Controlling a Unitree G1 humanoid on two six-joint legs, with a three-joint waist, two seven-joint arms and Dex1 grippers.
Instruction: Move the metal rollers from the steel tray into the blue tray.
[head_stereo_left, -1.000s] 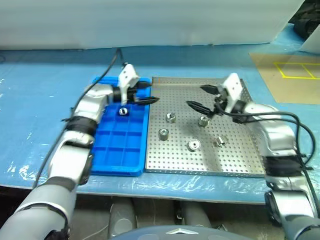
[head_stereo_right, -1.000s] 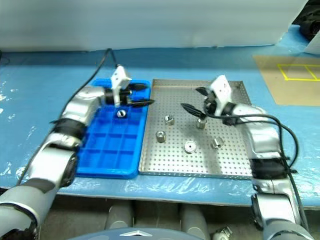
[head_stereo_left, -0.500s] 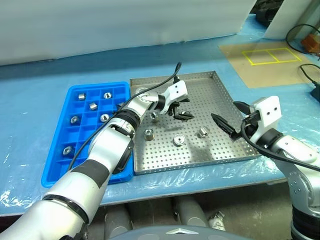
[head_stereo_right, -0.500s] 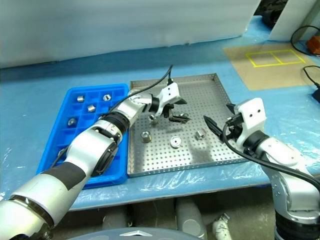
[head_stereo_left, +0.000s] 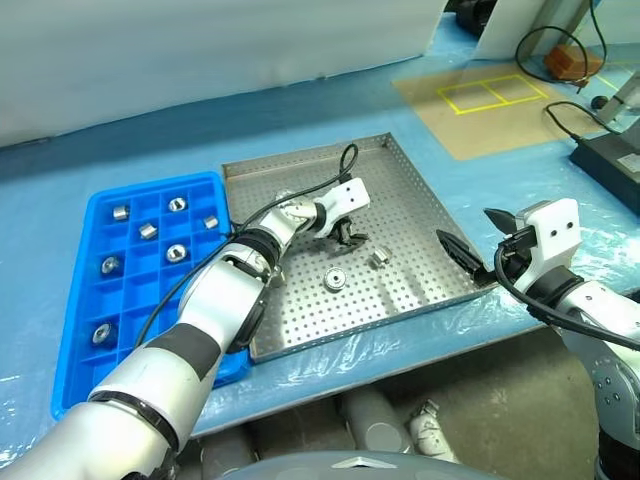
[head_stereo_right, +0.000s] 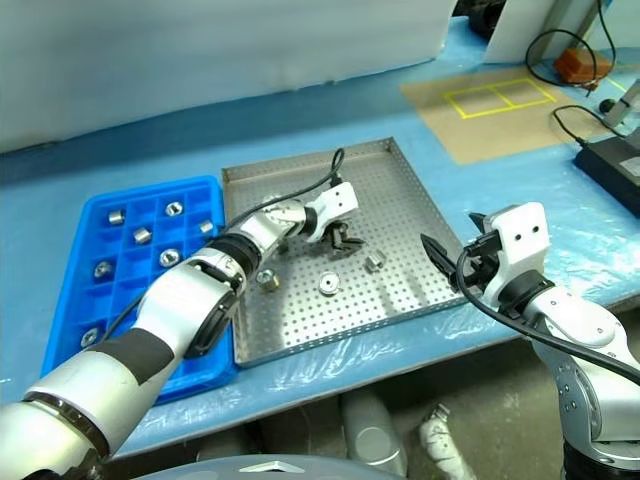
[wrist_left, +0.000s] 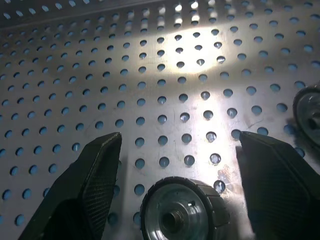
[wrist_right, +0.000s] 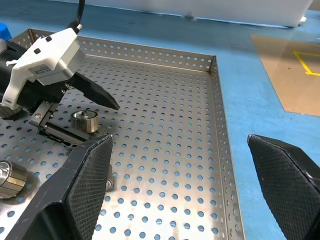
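The steel tray (head_stereo_left: 400, 200) lies in the middle of the table, with the blue tray (head_stereo_left: 130, 290) to its left. Several metal rollers (head_stereo_left: 175, 252) sit in the blue tray's compartments. My left gripper (head_stereo_left: 348, 236) is low over the steel tray, open, with one roller (wrist_left: 182, 212) standing on the perforated floor between its fingers. Two more rollers (head_stereo_left: 335, 280) (head_stereo_left: 378, 260) lie loose just in front of it, and another (head_stereo_right: 267, 280) lies beside my left forearm. At the steel tray's near right corner, my right gripper (head_stereo_left: 480, 240) hangs open with nothing in it.
A tan sheet with yellow marked rectangles (head_stereo_left: 480, 95) lies on the table behind the steel tray to the right. A black box with cables (head_stereo_left: 610, 150) sits at the far right. The table's front edge runs close below both trays.
The camera has swung to the right. My left gripper crossed from over the blue tray to the steel tray and sank around a roller. My right gripper drew back to the tray's near right corner.
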